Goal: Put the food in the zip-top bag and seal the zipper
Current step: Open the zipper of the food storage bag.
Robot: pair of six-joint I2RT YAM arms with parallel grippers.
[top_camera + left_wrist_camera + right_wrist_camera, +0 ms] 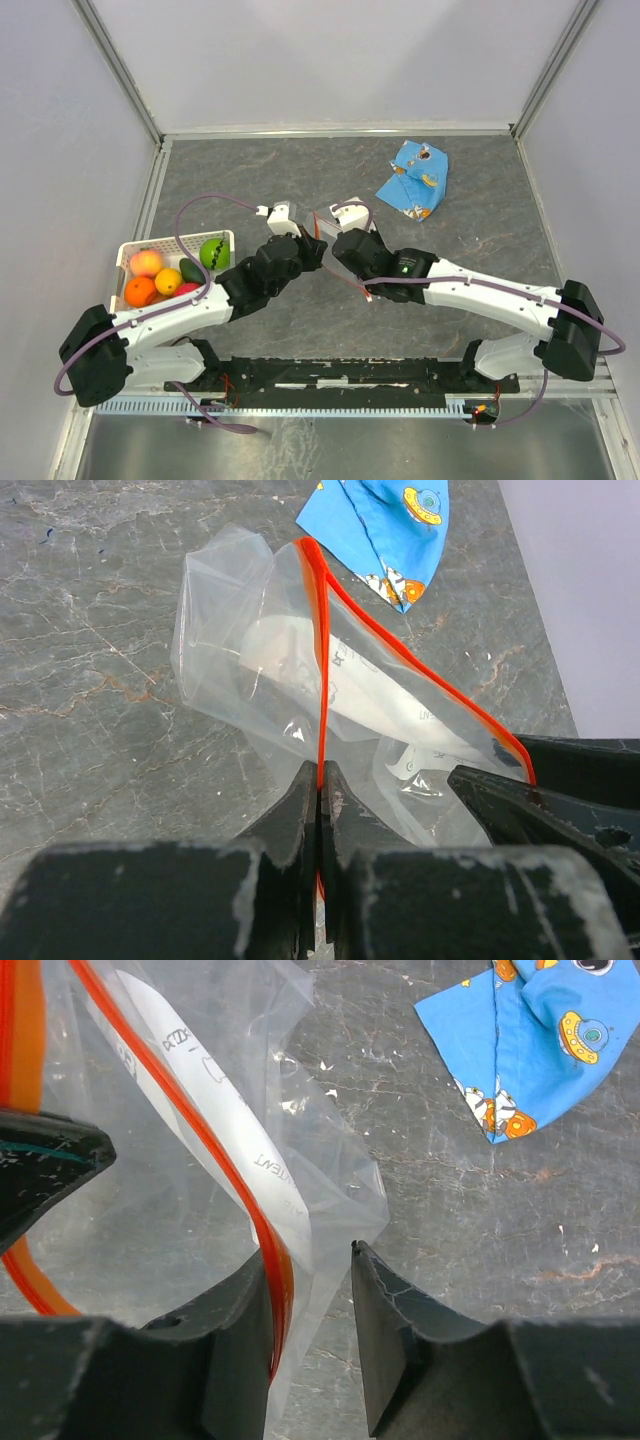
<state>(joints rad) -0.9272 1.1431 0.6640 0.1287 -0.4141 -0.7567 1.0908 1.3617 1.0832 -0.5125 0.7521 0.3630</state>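
Note:
The clear zip-top bag [250, 640] hangs between my two grippers above the table, its mouth partly spread and nothing in it. My left gripper [320, 780] is shut on the red-orange zipper [321, 680]. My right gripper [308, 1252] is open. The zipper [200, 1145] and the bag's edge lie between its jaws, against the left finger. The bag's white label [190, 1060] shows through the plastic. The food [165, 275] sits in the white basket [128, 250] at the left: a green fruit [213, 252], a peach one, orange ones and a red-pink one. In the top view both grippers [320, 248] meet at mid-table and partly hide the bag.
A blue printed cloth lies at the back right, just beyond the bag [385, 525] [540, 1050]. White walls close in the table on three sides. The basket stands next to the left arm's forearm [180, 310].

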